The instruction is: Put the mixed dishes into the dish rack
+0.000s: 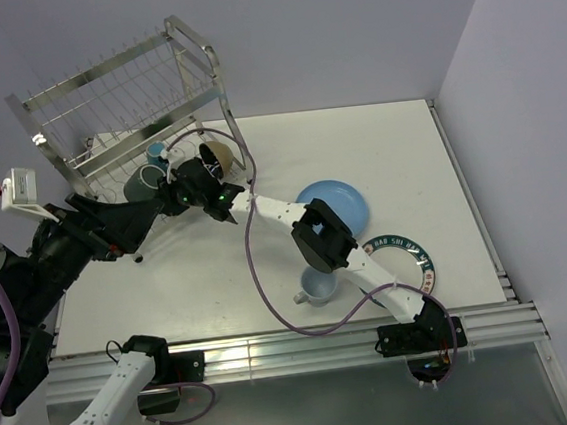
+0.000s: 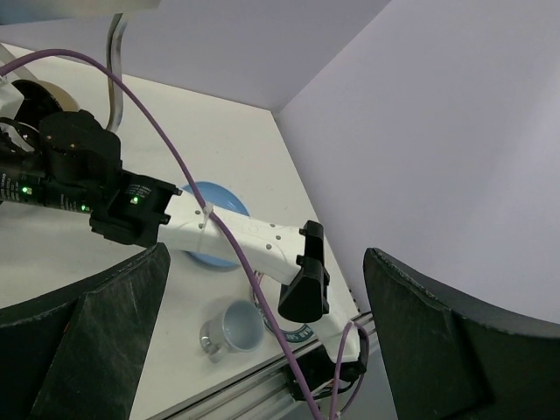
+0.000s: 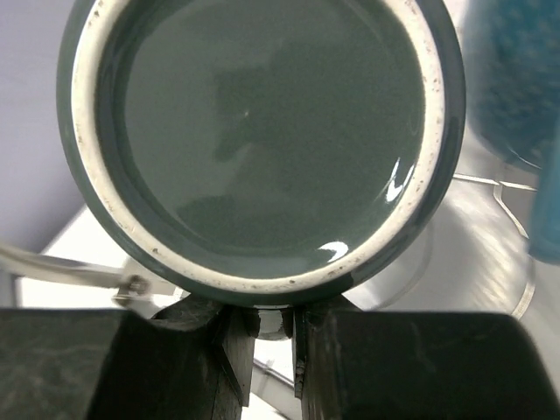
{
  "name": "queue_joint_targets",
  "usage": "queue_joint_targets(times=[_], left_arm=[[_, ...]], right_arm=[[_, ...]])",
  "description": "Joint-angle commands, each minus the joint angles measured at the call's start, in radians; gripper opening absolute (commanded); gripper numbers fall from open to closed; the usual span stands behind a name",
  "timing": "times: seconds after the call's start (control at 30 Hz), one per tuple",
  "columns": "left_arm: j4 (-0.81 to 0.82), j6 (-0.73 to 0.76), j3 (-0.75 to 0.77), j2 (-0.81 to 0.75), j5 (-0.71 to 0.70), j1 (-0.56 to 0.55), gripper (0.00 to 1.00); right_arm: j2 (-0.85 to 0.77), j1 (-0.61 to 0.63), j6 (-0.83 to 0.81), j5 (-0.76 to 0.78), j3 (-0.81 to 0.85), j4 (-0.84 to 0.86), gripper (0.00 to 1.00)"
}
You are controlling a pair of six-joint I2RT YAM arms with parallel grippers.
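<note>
Step in hand: setting dark mug (image 3: 262, 131) on the lower shelf of rack (image 1: 116, 88).

- Right pincer (image 3: 273, 337) narrow, clamped on a slim part under the mug. Probably the handle, cannot confirm.
- Mug on its side at the shelf's front, near blue mug (image 1: 157, 151). Base faces the wrist, mouth toward the rack's left end, long axis roughly level.
- Cannot tell whether it touches the wires.
- Left pincer (image 2: 267, 254) wide, empty.

Next, as I judge it: seat the mug, tip it mouth-down if room allows, then release. It may roll.
</note>
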Motion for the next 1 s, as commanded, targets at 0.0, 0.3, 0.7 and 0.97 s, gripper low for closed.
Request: queue_joint_targets(times=[0.0, 0.3, 0.7, 0.97], left_arm=[[0.006, 0.009, 0.0, -0.009, 0.005, -0.002, 0.99], [0.038, 0.006, -0.047, -0.022, 0.024, -0.002, 0.99], [0.013, 0.018, -0.046, -0.028, 0.024, -0.002, 0.99], [0.003, 0.013, -0.05, -0.031, 0.029, -0.002, 0.99]], right_arm=[[-0.001, 0.008, -0.076, 0.068, 0.113, 0.013, 0.0], [0.01, 0.008, -0.147, 0.116, 0.115, -0.079, 0.0], [0.03, 0.008, -0.145, 0.143, 0.15, -0.122, 0.32], [0.027, 0.008, -0.15, 0.122, 0.155, -0.115, 0.7]])
